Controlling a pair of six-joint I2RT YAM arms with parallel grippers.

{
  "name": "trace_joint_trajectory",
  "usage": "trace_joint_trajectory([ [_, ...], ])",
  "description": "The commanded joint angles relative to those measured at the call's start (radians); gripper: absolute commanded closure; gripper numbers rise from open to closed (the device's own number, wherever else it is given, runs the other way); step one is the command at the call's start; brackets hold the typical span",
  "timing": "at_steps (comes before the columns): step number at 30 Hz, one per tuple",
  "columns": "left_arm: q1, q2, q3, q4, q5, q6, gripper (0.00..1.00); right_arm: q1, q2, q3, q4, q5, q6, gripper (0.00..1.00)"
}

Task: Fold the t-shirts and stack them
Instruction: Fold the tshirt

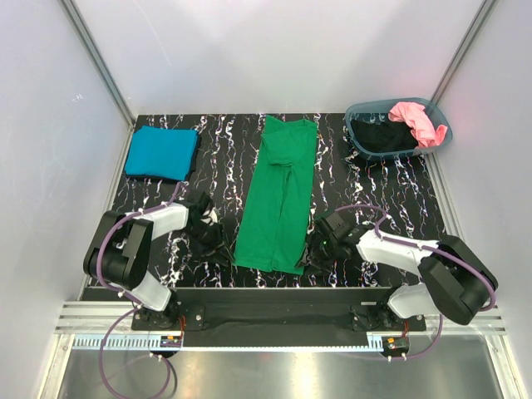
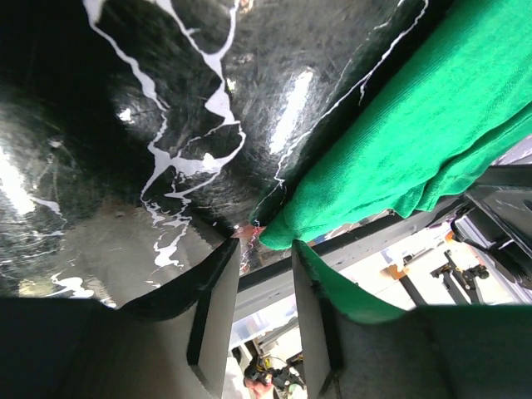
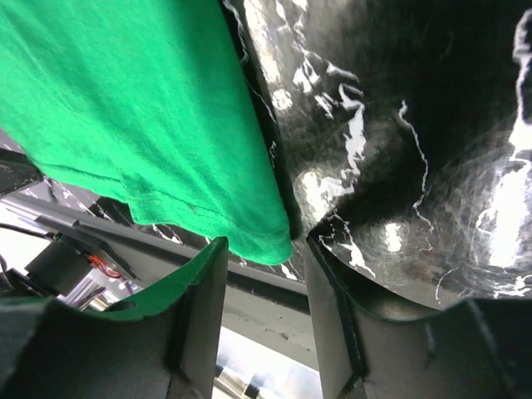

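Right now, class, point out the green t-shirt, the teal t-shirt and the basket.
green t-shirt (image 1: 278,191): top external view, middle of the long folded strip.
teal t-shirt (image 1: 160,152): top external view, centre of the folded square.
basket (image 1: 391,156): top external view, its near wall.

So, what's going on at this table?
Two robot arms are folding t-shirts. The green t-shirt lies as a long strip mid-table; the left hand and right hand sit at its near corners, jaws apart at the hem. A teal t-shirt lies folded far left; a pink t-shirt and a black t-shirt sit in the basket.
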Motion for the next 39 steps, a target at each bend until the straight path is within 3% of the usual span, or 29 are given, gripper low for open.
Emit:
trace_joint_trajectory([
  [1,-0.002,0.025,-0.009,0.021,-0.037,0.017,0.6,0.011,0.005,-0.031,0.027,0.028,0.023,0.51],
  [7,-0.002,0.024,-0.009,0.03,-0.029,0.015,0.59,0.009,0.012,-0.046,0.044,0.04,0.025,0.58],
  [10,-0.002,0.021,-0.009,0.034,-0.026,0.015,0.6,0.009,0.028,-0.04,0.048,0.037,0.02,0.7],
  [13,-0.002,0.019,-0.011,0.04,-0.014,0.014,0.67,0.009,0.029,-0.028,0.03,0.037,0.006,0.87],
  [16,-0.002,0.013,-0.017,0.043,0.003,0.011,0.83,0.009,0.012,-0.015,-0.025,0.045,-0.004,0.99],
  [17,-0.002,0.01,-0.018,0.041,0.005,0.009,0.93,0.009,0.005,-0.011,-0.043,0.049,-0.006,1.0],
  [19,-0.002,-0.004,-0.023,0.046,0.021,0.003,1.0,0.009,-0.023,-0.008,-0.088,0.055,-0.008,1.0],
  [28,-0.016,-0.07,-0.038,0.069,0.14,-0.06,1.0,0.009,-0.113,0.018,-0.182,0.06,-0.02,1.0],
  [29,-0.017,-0.08,-0.032,0.051,0.134,-0.052,1.0,0.009,-0.112,0.022,-0.182,0.059,-0.02,1.0],
  [30,-0.019,-0.087,-0.024,0.038,0.102,-0.046,0.93,0.009,-0.107,0.022,-0.18,0.056,-0.021,1.0],
  [31,-0.019,-0.096,-0.023,0.028,0.082,-0.031,0.76,0.009,-0.103,0.023,-0.177,0.054,-0.021,1.0],
  [36,-0.019,-0.163,-0.038,0.053,0.026,-0.008,0.62,0.008,-0.074,0.022,-0.159,0.039,-0.024,1.0],
  [39,-0.036,-0.153,-0.064,0.107,0.058,-0.022,0.59,0.009,-0.069,0.022,-0.156,0.037,-0.031,1.0],
])
